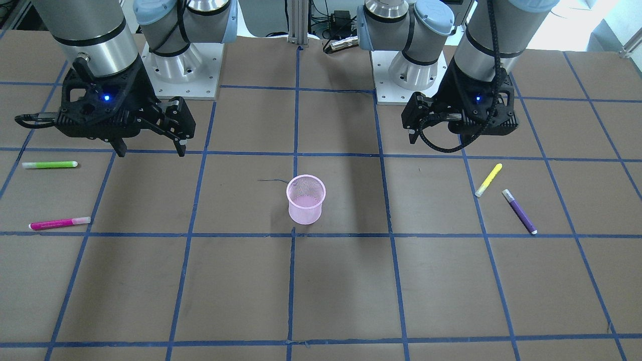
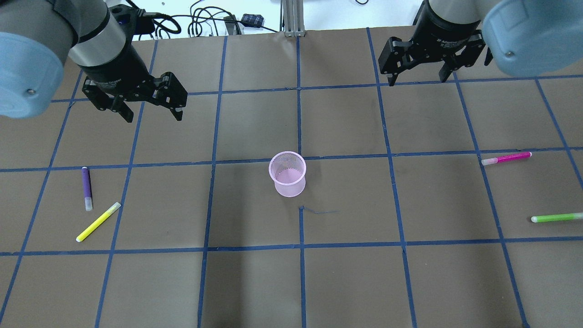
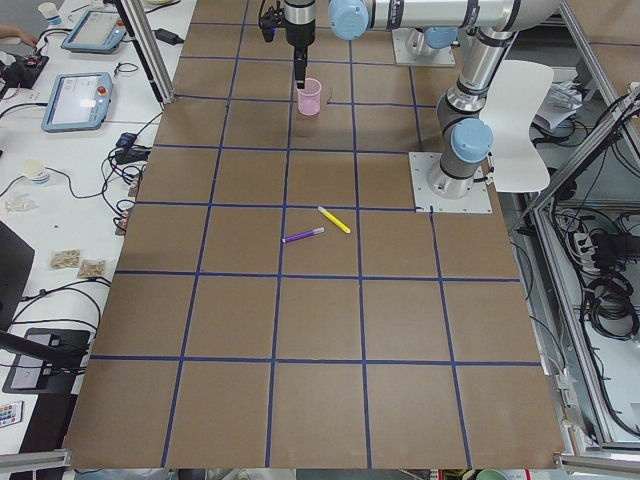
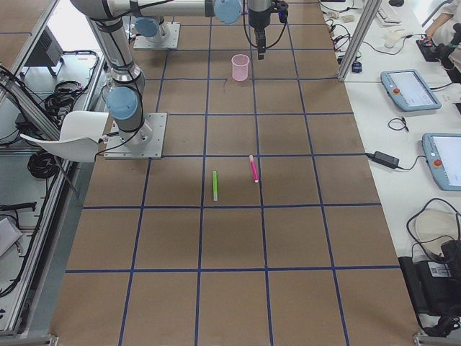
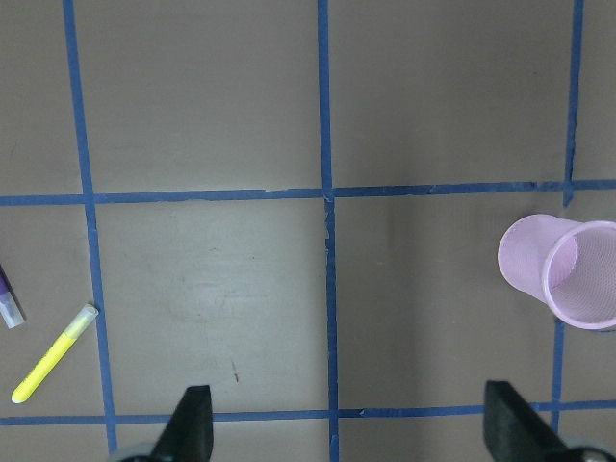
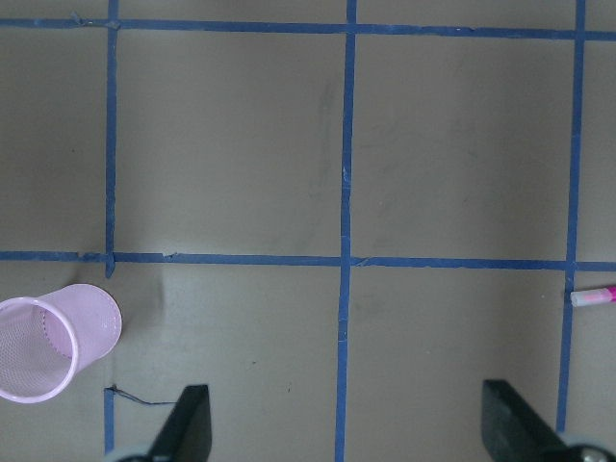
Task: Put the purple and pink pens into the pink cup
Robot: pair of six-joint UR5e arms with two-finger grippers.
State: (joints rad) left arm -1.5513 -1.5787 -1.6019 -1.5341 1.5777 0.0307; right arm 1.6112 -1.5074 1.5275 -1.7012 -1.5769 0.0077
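Observation:
The pink mesh cup point(image 2: 288, 174) stands upright and empty at the table's middle point(image 1: 306, 199). The purple pen point(image 2: 86, 187) lies flat on my left side point(image 1: 520, 211). The pink pen point(image 2: 506, 158) lies flat on my right side point(image 1: 59, 223). My left gripper point(image 2: 153, 116) hovers open and empty, right of the purple pen and left of the cup. My right gripper point(image 2: 416, 78) hovers open and empty, far from the pink pen. The left wrist view shows the cup point(image 5: 563, 272) at right. The right wrist view shows the cup point(image 6: 53, 339) at left and the pink pen's tip point(image 6: 594, 296).
A yellow pen point(image 2: 98, 222) lies close beside the purple pen. A green pen point(image 2: 556, 217) lies nearer me than the pink pen, by the right edge. The arm bases point(image 1: 183, 65) stand at the table's robot side. Blue tape lines grid the brown table.

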